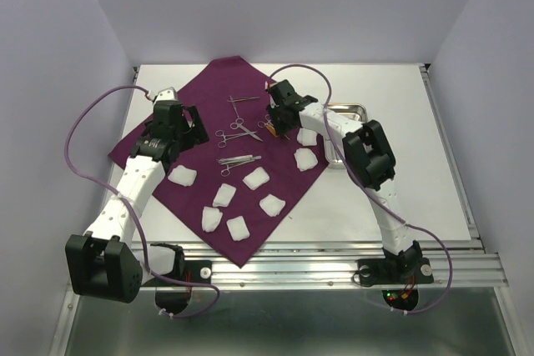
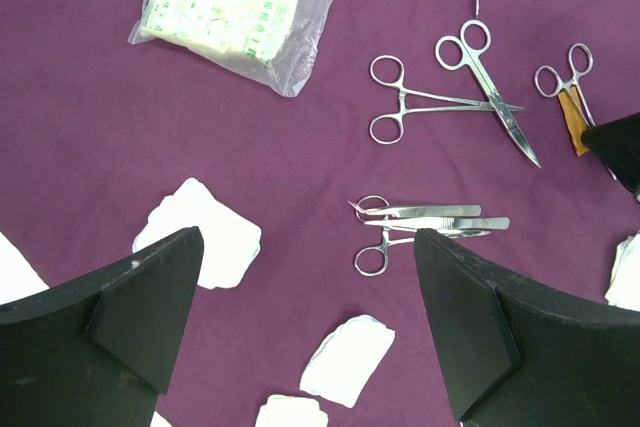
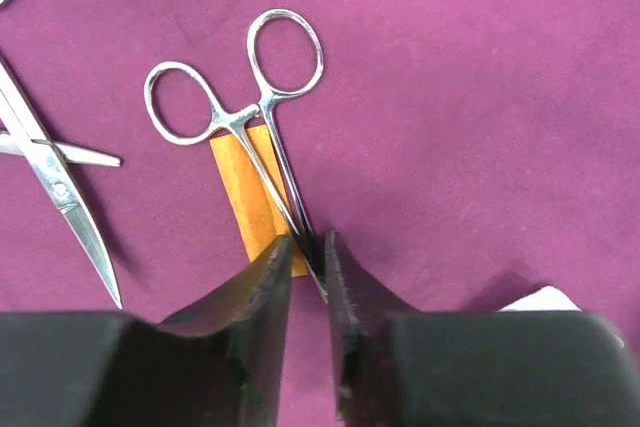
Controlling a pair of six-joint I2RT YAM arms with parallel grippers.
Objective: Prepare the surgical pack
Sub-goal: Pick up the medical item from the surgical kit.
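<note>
White table (image 1: 400,198), pale walls all round, and the purple cloth (image 1: 209,89) is spread flat across the table's left and middle like a diamond, with almost everything lying on it.

Only the overhead view gets the steel tray (image 1: 355,108), sitting on the table just off the cloth's right corner, plus the scatter of gauze pads (image 1: 256,178) on the near half. The left wrist cam is the one that shows a bagged packet (image 2: 230,12) clearly, plus tweezers (image 2: 440,217) lying just beyond its right fingertip.

The right wrist cam gives the close-up: forceps (image 3: 282,169) lying over an orange strip (image 3: 240,187), scissors (image 3: 60,192) off to the side.

The left arm reaches forward with its elbow bent, and the left gripper (image 2: 307,235) is spread wide above the cloth, touching nothing.

The right arm has its elbow up near the tray and its forearm angled back left. The right gripper (image 3: 307,247) is drawn down to a slim gap with the forceps tip running into it. I can't tell if it's actually pinching.
</note>
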